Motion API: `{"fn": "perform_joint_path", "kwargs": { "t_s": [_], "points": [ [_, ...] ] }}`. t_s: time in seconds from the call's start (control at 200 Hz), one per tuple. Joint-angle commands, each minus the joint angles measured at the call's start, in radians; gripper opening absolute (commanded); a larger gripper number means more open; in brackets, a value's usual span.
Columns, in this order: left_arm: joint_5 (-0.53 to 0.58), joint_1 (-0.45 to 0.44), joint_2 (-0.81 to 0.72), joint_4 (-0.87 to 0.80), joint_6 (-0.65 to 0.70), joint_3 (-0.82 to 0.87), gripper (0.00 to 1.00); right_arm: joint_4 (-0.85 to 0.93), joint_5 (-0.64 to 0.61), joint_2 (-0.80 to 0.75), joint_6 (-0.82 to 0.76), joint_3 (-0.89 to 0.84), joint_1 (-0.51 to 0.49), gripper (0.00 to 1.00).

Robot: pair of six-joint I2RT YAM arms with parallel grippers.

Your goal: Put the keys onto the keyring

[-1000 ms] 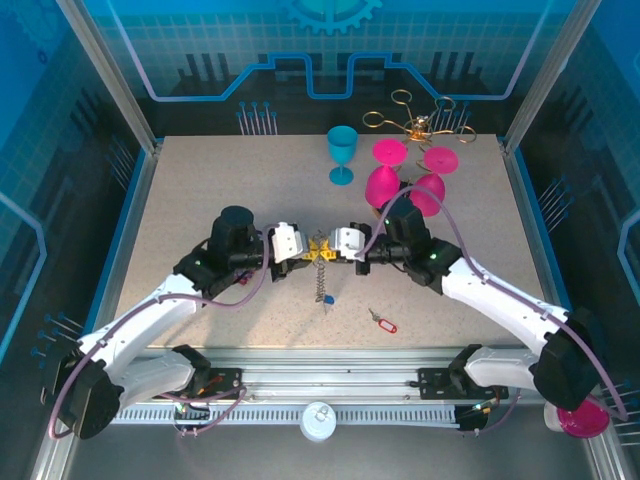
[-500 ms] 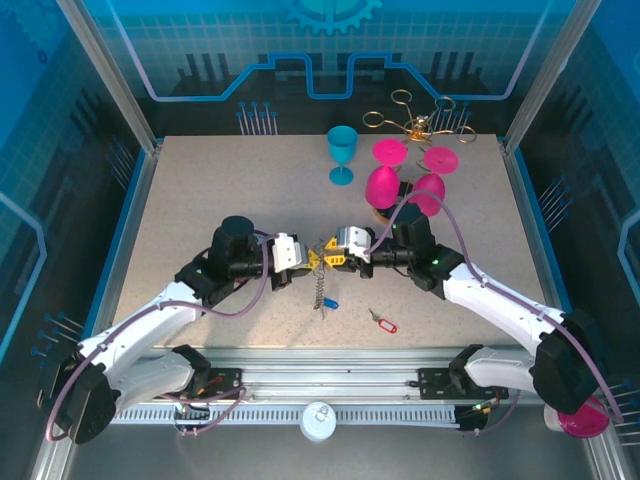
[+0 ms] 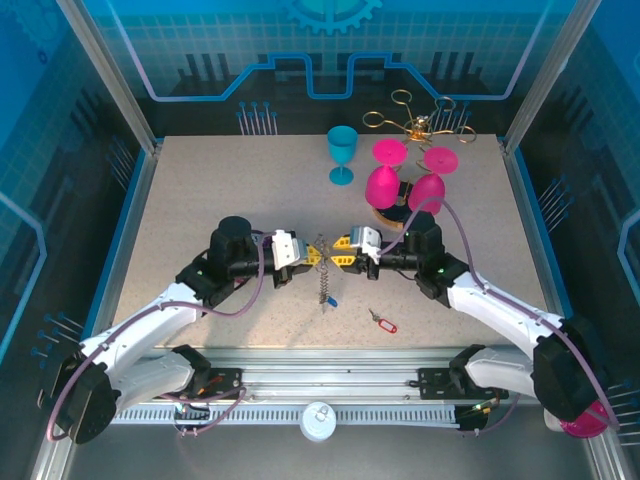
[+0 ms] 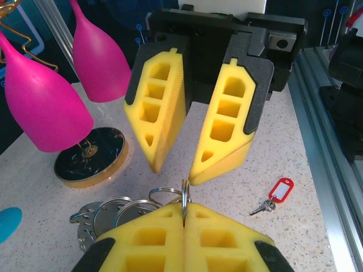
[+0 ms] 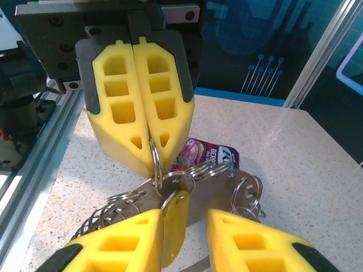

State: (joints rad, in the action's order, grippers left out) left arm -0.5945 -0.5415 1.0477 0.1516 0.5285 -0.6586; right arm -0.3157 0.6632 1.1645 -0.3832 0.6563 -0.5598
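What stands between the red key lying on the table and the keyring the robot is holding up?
Nothing visible does. The red key lies on bare table, nearer and to the right of the keyring pinched in the left gripper.

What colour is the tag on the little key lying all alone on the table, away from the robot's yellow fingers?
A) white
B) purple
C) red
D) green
C: the lone key lying flat on the speckled table, off to the right arm's side, has a red tag, and the left wrist view shows the same red tag.
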Motion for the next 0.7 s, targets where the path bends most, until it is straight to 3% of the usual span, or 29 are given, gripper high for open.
{"fn": "perform_joint_path", "kwargs": {
  "t_s": [0.0, 0.445, 0.695],
  "points": [
    [-0.005, 0.002, -0.006, 0.058, -0.002, 0.004, 0.00, -0.024, 0.042, -0.023, 0.016, -0.001, 0.002, 0.27],
    [-0.014, 0.001, 0.005, 0.082, -0.016, 0.007, 0.00, -0.109, 0.096, 0.085, 0.054, 0.062, -0.032, 0.22],
    [-0.004, 0.001, 0.012, 0.085, -0.014, 0.005, 0.00, -0.136, 0.104, 0.107, 0.069, 0.072, -0.038, 0.09]
  ]
}}
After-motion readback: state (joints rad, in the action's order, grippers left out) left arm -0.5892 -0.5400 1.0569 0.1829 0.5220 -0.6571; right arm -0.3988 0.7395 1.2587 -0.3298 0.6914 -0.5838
